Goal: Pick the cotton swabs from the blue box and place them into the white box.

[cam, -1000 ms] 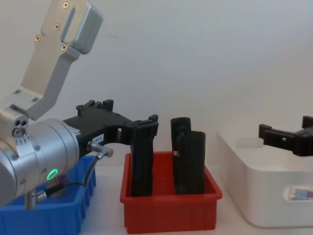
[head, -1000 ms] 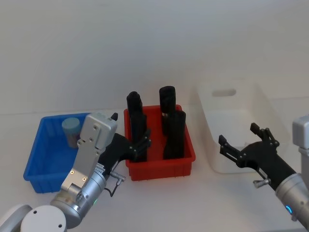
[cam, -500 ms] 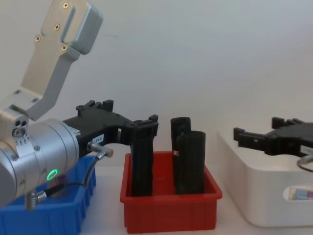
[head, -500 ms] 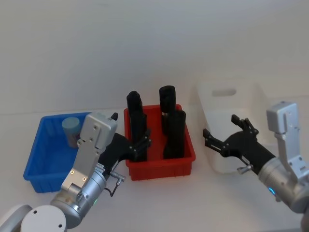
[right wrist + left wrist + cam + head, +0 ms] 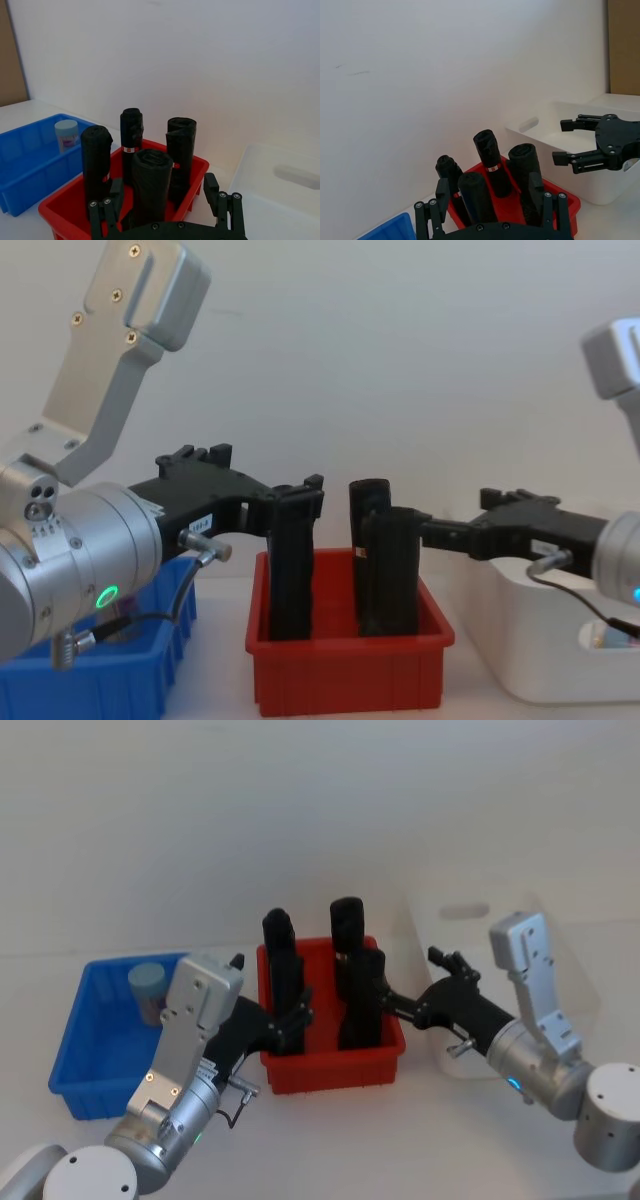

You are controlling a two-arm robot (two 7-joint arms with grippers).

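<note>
Cotton swabs (image 5: 149, 988) stand upright, lid up, in the blue box (image 5: 92, 1050). Beside the red bin (image 5: 330, 1065), both the left gripper (image 5: 292, 1020) and the right gripper (image 5: 412, 992) hold their fingers wide.

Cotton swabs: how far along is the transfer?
Barely begun, as far as shown. One cotton swabs tub sits in the blue box. Neither the left hand nor the right hand, both open by the red bin, holds anything. The white box awaits it.

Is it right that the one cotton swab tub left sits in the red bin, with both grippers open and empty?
Not quite: the cotton swab tub sits in the blue box, as the head view shows. The red bin holds black rolls. The left gripper and right gripper are open and empty.
</note>
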